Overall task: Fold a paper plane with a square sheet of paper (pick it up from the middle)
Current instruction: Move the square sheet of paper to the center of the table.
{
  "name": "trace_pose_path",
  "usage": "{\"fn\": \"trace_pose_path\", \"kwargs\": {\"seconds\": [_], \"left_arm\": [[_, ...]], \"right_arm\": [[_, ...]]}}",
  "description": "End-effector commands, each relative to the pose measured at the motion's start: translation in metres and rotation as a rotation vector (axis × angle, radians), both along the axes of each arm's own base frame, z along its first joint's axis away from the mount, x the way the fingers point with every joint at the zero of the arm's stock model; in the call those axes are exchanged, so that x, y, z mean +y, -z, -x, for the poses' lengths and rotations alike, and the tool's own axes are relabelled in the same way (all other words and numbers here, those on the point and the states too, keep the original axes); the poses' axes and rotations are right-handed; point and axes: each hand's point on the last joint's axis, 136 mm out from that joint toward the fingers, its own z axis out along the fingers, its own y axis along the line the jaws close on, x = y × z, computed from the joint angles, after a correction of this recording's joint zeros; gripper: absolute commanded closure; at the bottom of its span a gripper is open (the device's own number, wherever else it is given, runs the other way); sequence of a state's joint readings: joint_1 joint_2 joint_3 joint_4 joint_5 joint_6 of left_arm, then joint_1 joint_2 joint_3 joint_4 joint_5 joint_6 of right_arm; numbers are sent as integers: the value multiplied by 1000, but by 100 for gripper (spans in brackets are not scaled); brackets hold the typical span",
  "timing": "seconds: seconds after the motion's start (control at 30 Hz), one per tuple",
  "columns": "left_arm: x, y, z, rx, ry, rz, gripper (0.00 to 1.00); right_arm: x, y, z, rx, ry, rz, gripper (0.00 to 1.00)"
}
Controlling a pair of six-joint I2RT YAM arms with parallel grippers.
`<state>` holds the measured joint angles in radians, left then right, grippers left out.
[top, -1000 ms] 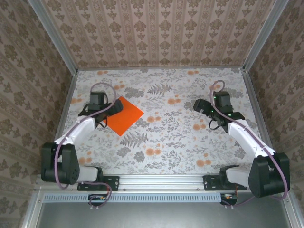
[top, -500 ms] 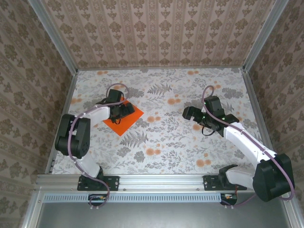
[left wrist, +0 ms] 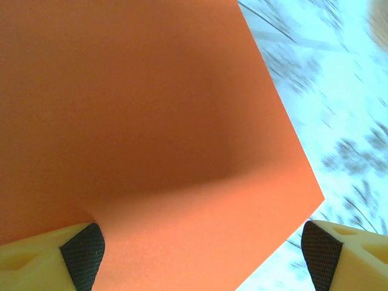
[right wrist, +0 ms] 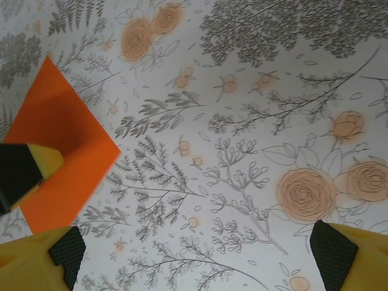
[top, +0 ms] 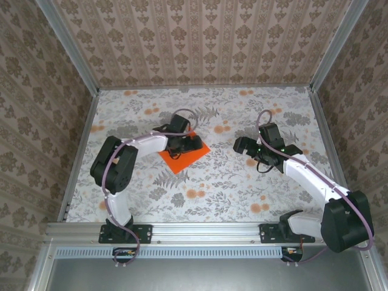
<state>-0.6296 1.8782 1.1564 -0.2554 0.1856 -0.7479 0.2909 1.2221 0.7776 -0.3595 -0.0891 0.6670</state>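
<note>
Here the left gripper (top: 189, 143) hangs low over the square sheet of paper (top: 185, 160). The sheet lies flat and unfolded on the tabletop (top: 212, 194), just to the 9 o'clock side of its centre, with its corners turned out like a diamond. In the left wrist view the fingers (left wrist: 82, 248) stand wide apart, clamped on nothing. One pad appears to rest on the orange surface, where a slight dimple shows, and the other sits off the sheet's edge over the print. That straddle, judging by the task, suits either nudging the paper toward the middle or setting up a pinch at its centre. No fold is made yet.

The right gripper (top: 241, 145) waits at 3 o'clock of the sheet, apart from it, with its fingers (right wrist: 60, 254) spread and nothing between them. From there its camera looks over the sheet's nearest corner. It is probably placed so it can pin or crease the paper once the left arm lifts it.

The tabletop wears a floral cloth of grey ferns with pale orange blossoms, against which the bright sheet stands out. Walls (top: 200, 36) in striped damask pattern close in at 9, 12 and 3 o'clock, and an aluminium rail (top: 206, 229) carries both arm bases at 6 o'clock.
</note>
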Motion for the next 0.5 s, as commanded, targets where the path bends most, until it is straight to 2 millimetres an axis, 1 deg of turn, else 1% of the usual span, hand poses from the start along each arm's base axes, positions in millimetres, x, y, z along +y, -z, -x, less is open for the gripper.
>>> {"fn": "trace_pose_path", "kwargs": {"seconds": [0.0,0.07,0.1,0.13,0.2,0.27,0.33,0.37,0.4,0.47], "left_arm": [[-29,27,57,195,86,27,11],[-50,15,64,187,137,88,11],[-56,9,63,184,149,112,11],[-60,0,60,172,154,134,11],[-58,-15,48,139,140,163,10],[-47,-33,32,105,104,203,10],[-30,-48,19,80,61,236,9],[-20,-57,14,61,43,252,8],[-8,-64,8,45,17,265,7],[22,-76,-1,17,-50,284,5]], "right_arm": [[-14,3,6,15,68,49,0],[-15,4,6,23,78,48,1],[-13,4,5,27,74,46,2],[-11,5,4,38,65,39,3],[-2,8,0,60,40,21,7],[9,11,-3,87,18,4,10],[24,13,-7,100,-11,-8,12],[33,12,-10,101,-32,-6,14],[41,18,-11,120,-48,5,15],[60,24,-15,136,-86,43,16]]}}
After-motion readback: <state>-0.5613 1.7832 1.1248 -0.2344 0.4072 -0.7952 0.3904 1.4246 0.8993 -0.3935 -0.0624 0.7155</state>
